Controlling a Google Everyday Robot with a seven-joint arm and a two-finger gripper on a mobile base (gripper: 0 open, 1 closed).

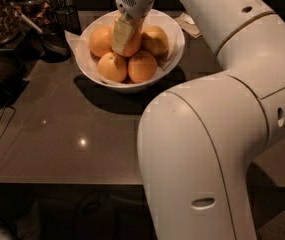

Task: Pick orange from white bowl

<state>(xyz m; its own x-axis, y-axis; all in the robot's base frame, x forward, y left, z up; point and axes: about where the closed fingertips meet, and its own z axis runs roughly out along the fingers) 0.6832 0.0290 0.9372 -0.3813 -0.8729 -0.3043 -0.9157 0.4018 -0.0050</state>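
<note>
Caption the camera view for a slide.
Gripper at the top orange in a white bowl on a dark counter.

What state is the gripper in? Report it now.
Gripper: down in the white bowl, against the orange; open or closed cannot be told.

Dim room, glossy brown tabletop (pixel 57 134) with one small light glint (pixel 83 142)

In white bowl (pixel 178 44), orange (pixel 137 44) under jaws
</note>
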